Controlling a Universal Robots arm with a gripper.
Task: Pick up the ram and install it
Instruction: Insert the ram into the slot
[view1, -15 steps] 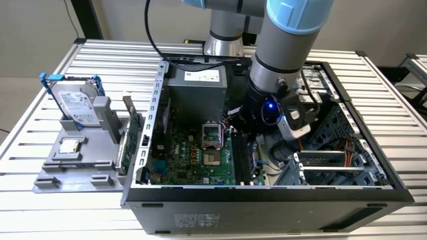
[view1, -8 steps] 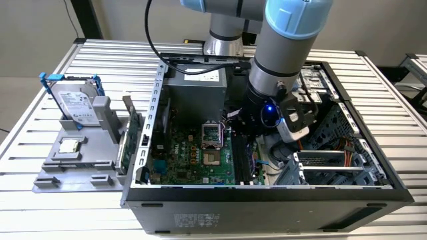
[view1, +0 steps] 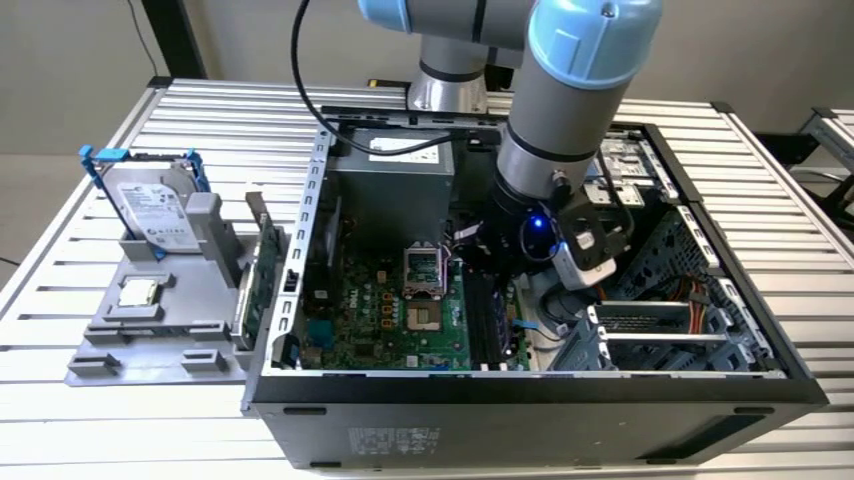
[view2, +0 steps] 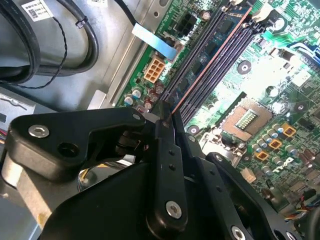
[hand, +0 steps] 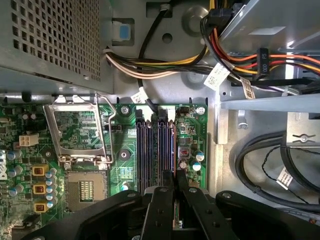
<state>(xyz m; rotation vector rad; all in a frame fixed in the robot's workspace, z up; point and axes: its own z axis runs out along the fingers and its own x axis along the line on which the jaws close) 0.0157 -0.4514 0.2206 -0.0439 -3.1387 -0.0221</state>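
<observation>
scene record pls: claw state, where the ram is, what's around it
claw: shut on the ram, inside the open PC case
ram: seen edge-on, held near its middle, running lengthwise along the black memory slots
seated: cannot tell
motherboard: flat on the case floor, CPU socket open and beside the slots
outside the case: hard drive upright in a grey holder, at the exterior view's left
</observation>
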